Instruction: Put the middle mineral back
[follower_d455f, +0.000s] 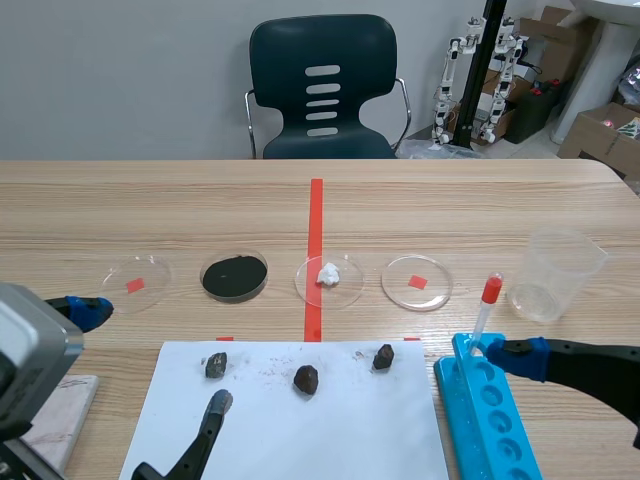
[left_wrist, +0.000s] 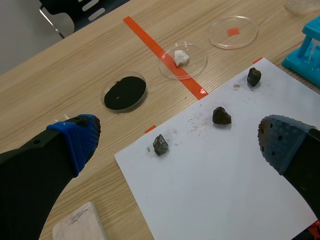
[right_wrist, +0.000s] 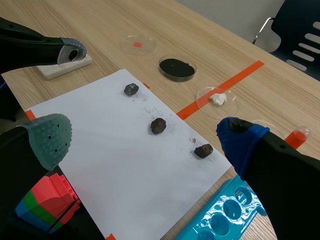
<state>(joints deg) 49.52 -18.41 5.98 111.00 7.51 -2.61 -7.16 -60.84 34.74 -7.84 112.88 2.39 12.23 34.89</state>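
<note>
Three dark minerals lie in a row on the white paper (follower_d455f: 300, 430). The middle mineral (follower_d455f: 306, 379) (left_wrist: 221, 116) (right_wrist: 158, 125) rests on the sheet, touched by nothing. The left mineral (follower_d455f: 215, 365) (left_wrist: 160, 145) and the right mineral (follower_d455f: 384, 357) (right_wrist: 203, 150) lie to either side of it. My left gripper (left_wrist: 180, 142) hovers open above the paper's near left part, the minerals ahead of it. My right gripper (right_wrist: 145, 139) is open above the paper's right side, nothing between its fingers; its blue pad (follower_d455f: 520, 352) shows over the rack.
Beyond the paper stand several petri dishes: an empty one (follower_d455f: 137, 281), one with black powder (follower_d455f: 235, 276), one with a white lump (follower_d455f: 329, 277), another empty one (follower_d455f: 417, 282). A plastic cup (follower_d455f: 557, 275), a blue tube rack (follower_d455f: 485, 410) with a red-capped tube (follower_d455f: 487, 305), and a white tile (left_wrist: 80, 227) lie nearby.
</note>
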